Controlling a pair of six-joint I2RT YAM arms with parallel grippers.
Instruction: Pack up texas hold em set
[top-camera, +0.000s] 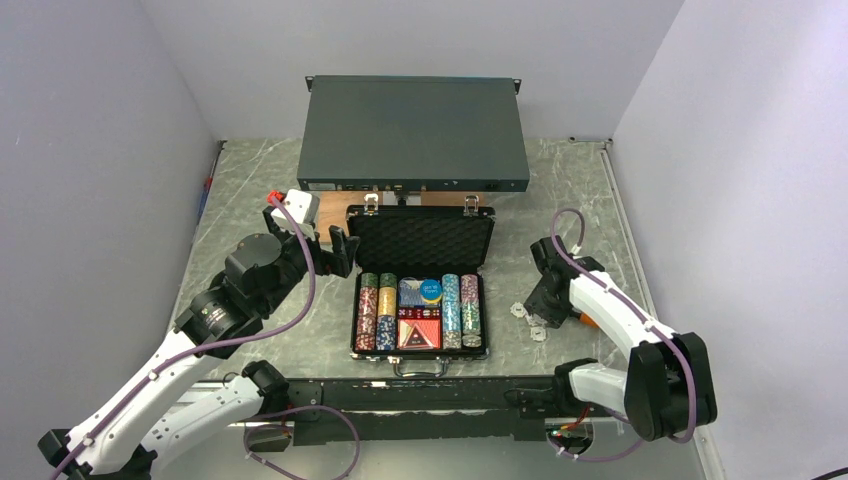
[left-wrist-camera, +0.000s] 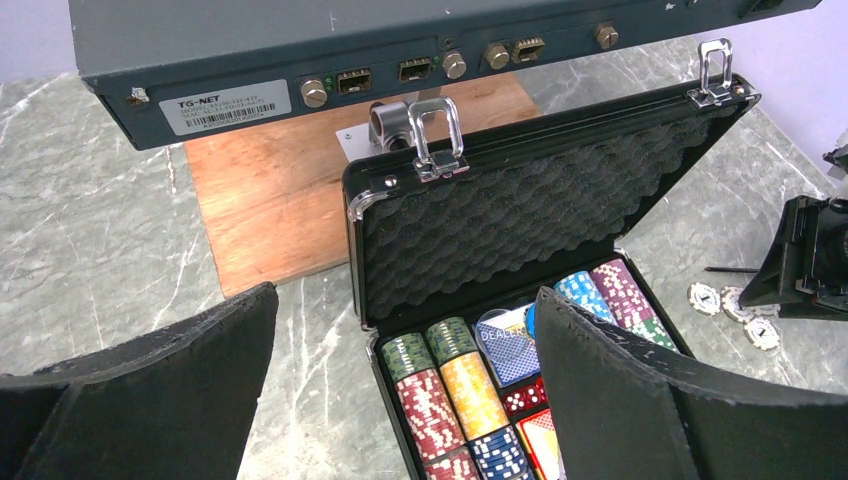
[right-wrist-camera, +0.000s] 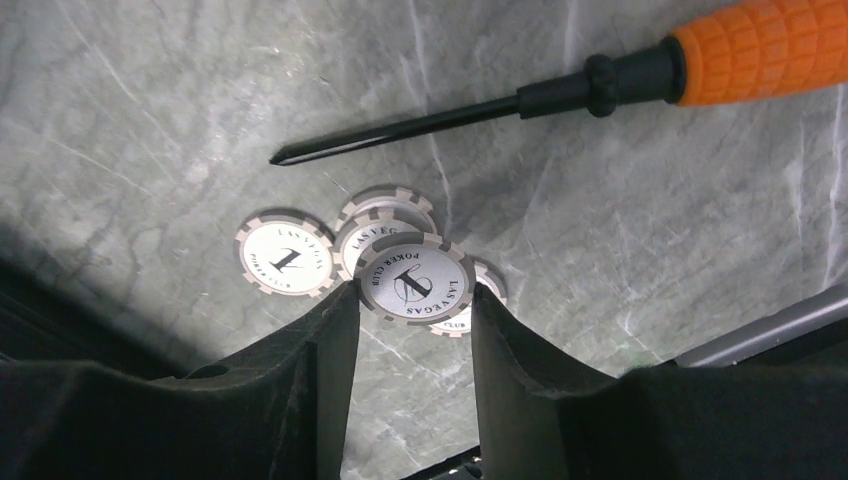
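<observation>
The black briefcase (top-camera: 422, 245) lies open at the table's middle, foam lid upright, with rows of poker chips (top-camera: 376, 310), card decks (top-camera: 420, 333), red dice (top-camera: 415, 313) and a blue disc (top-camera: 430, 291) inside. My left gripper (top-camera: 335, 250) is open and empty, just left of the lid; in its wrist view the gripper (left-wrist-camera: 405, 295) frames the case's left chip rows (left-wrist-camera: 440, 395). My right gripper (right-wrist-camera: 412, 300) is shut on a white poker chip (right-wrist-camera: 415, 283), held just above several loose white chips (right-wrist-camera: 285, 258) on the table right of the case (top-camera: 517, 309).
A large dark grey rack box (top-camera: 412, 130) sits behind the case on a wooden board (top-camera: 345, 215). An orange-handled screwdriver (right-wrist-camera: 760, 50) lies on the table just beyond the loose chips. Walls close in on the left, back and right.
</observation>
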